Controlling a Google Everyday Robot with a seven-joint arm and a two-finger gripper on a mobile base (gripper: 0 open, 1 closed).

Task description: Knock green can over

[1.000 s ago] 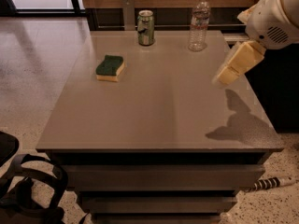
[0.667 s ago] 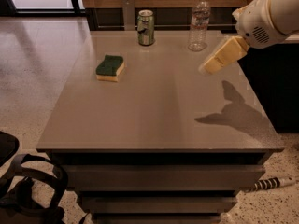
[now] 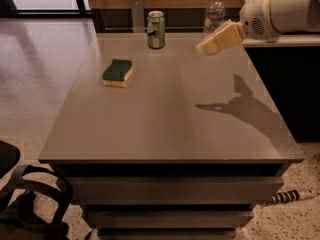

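The green can point(image 3: 156, 29) stands upright near the far edge of the grey table point(image 3: 165, 129), its silver rim up. My gripper point(image 3: 205, 47) hangs above the table's far right part, its pale fingers pointing left toward the can. It is to the right of the can, about a can's height away, and not touching it. The white arm point(image 3: 280, 9) comes in from the upper right.
A clear plastic bottle point(image 3: 215, 13) stands at the far right, partly behind my gripper. A green-topped yellow sponge point(image 3: 118, 72) lies left of centre. A dark counter point(image 3: 285, 74) flanks the table's right side. A black chair point(image 3: 25, 199) is at lower left.
My gripper has moved left and further across the table toward the can. The can, bottle and sponge have not moved.
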